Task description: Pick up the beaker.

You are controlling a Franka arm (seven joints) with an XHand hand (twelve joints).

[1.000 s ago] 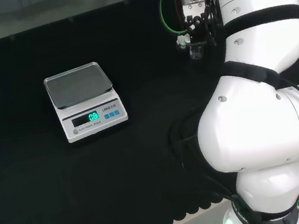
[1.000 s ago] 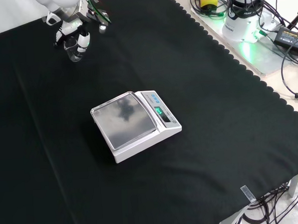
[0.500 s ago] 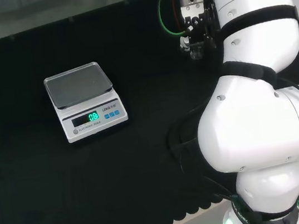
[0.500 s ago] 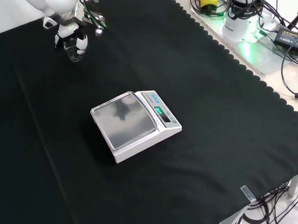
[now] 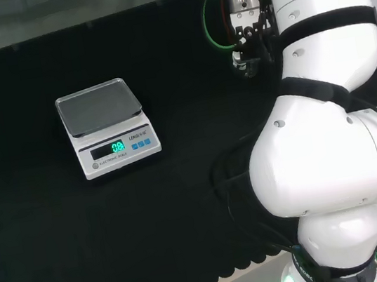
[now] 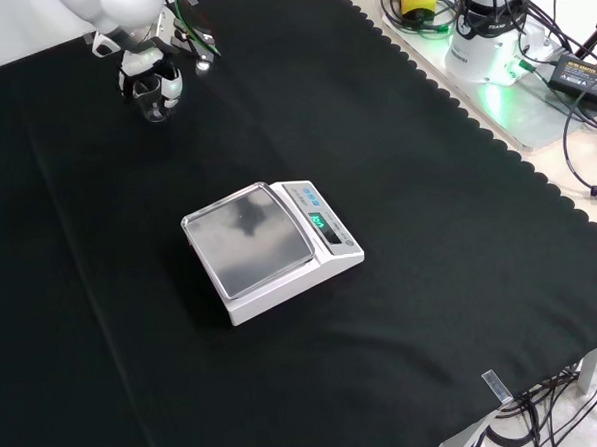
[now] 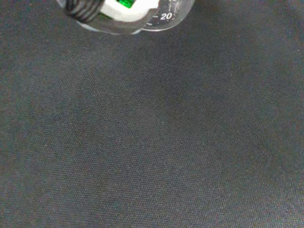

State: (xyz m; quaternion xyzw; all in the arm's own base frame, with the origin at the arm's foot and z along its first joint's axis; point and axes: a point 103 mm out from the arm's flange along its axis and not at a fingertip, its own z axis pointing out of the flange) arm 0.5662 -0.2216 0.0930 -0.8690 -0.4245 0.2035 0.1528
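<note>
My big white arm (image 5: 332, 155) bends up and reaches far out over the desk (image 6: 426, 177). My hand (image 6: 151, 76) hangs down at the end of it, up in the top left corner of the front view. My fingers (image 6: 170, 87) are curled in and point down, close above the desk.

Lighting over my surface (image 6: 397, 198) is even and bright; the black cloth soaks it up with little shadow. My white links (image 5: 333, 162) show soft highlights. The scale (image 6: 270, 247) pan carries a dull mottled reflection, its display glowing green. At my wrist, the beaker (image 7: 161, 19) is blurred; cloth weave is sharp.
</note>
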